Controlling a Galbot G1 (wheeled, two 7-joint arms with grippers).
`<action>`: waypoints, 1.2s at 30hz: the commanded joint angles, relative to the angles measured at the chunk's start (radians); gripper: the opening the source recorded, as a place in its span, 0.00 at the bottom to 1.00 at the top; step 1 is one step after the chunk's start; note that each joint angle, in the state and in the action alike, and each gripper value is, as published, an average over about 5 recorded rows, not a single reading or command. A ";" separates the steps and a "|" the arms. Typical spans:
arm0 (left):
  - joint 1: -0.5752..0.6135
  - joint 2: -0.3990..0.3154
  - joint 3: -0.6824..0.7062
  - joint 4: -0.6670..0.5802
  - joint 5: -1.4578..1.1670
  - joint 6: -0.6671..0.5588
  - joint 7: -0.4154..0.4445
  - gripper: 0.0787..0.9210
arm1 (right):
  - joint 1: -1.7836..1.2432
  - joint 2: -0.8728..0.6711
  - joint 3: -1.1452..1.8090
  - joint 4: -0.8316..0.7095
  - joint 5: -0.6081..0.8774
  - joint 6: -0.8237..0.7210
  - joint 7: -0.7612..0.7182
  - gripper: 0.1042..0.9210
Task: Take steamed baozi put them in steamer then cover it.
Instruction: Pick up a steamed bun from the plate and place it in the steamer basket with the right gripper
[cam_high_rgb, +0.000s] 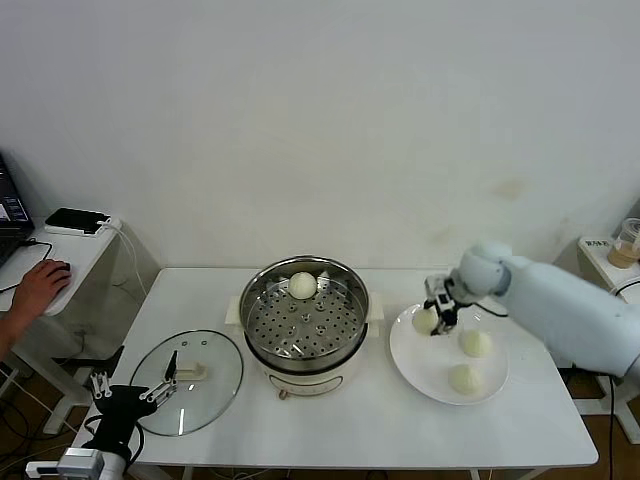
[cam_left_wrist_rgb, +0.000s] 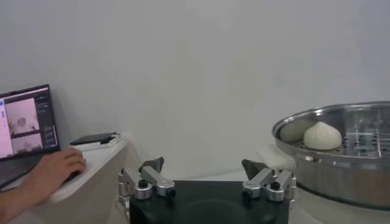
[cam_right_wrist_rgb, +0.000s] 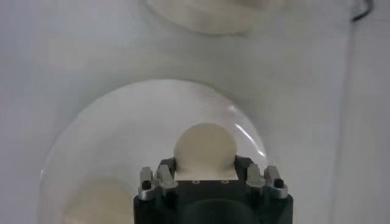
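Right of the steamer (cam_high_rgb: 304, 320), the right gripper (cam_high_rgb: 437, 318) is clamping a baozi (cam_high_rgb: 425, 320) over the white plate (cam_high_rgb: 420, 365); the left gripper (cam_high_rgb: 130, 392), fingers spread and empty, is idling beside the cover (cam_high_rgb: 190, 380), left of the steamer.

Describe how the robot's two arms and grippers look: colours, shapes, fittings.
The right arm is a thick, smooth, pale blue-white shell with a rounded joint near the wrist. The right gripper is black with silver metal fittings. The left gripper is black too, with silver linkages, screw heads and dark fingertips.
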 joint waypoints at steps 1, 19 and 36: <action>0.001 0.000 0.004 -0.004 0.001 0.000 0.000 0.88 | 0.271 -0.040 -0.101 0.097 0.107 -0.026 -0.014 0.61; -0.012 -0.006 0.009 -0.014 0.001 0.002 0.000 0.88 | 0.339 0.363 -0.207 0.114 0.520 -0.291 0.202 0.62; -0.018 -0.007 -0.005 -0.006 -0.002 0.000 0.001 0.88 | 0.133 0.659 -0.208 -0.198 0.465 -0.338 0.286 0.63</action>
